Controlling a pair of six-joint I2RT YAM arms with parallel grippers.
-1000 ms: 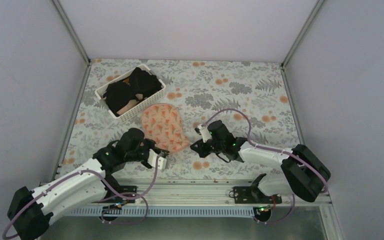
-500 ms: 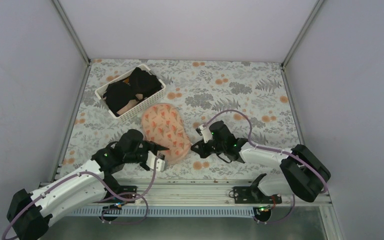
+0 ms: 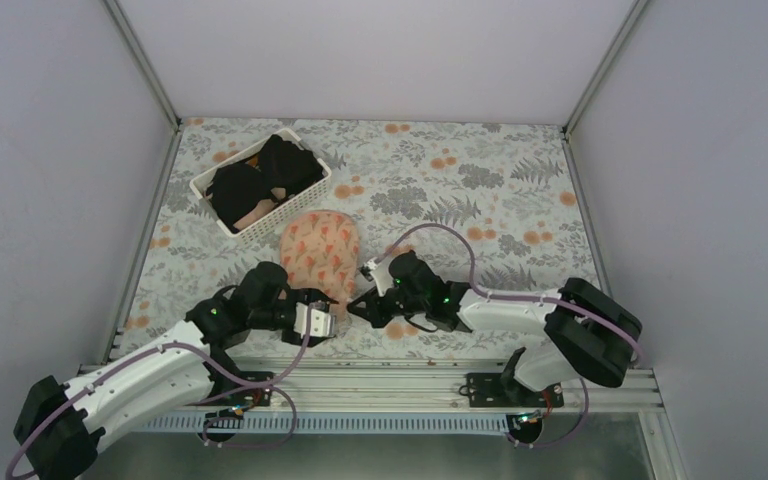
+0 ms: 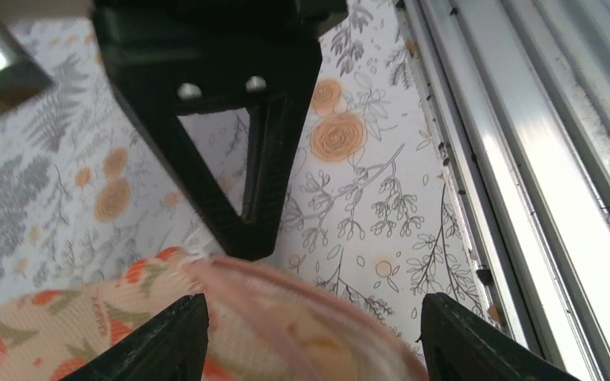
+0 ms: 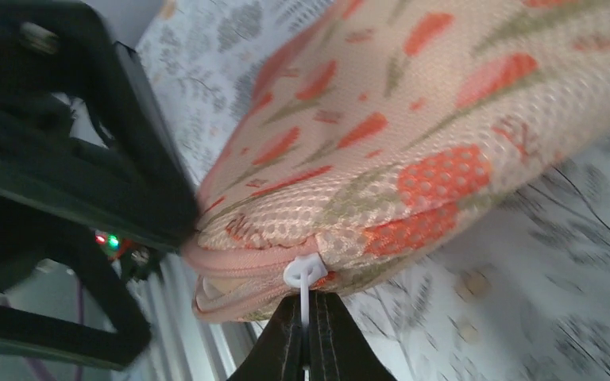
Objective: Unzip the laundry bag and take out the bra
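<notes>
The laundry bag (image 3: 318, 248), a pink pouch printed with orange-red flowers, lies mid-table with its near end raised between both grippers. My right gripper (image 5: 308, 317) is shut on the white zip pull (image 5: 305, 274) at the bag's (image 5: 413, 119) near edge; left of the pull the zip gapes a little. In the top view this right gripper (image 3: 356, 306) sits at the bag's near tip. My left gripper (image 4: 310, 341) stands open, the blurred pink bag edge (image 4: 286, 317) between its fingers (image 4: 159, 341) without being clamped; from above this left gripper (image 3: 326, 322) is just left of the right one. The bra is hidden.
A white slatted basket (image 3: 222, 226) at the back left holds black clothes (image 3: 260, 170) with a peach patch among them. The aluminium rail (image 3: 410, 375) runs along the table's near edge, close to both grippers. Floral tablecloth (image 3: 500, 190) covers the rest.
My left gripper has opened and let go of the bag's edge. The right gripper has moved left with the zip pull, and the bag's near end has shifted left with it.
</notes>
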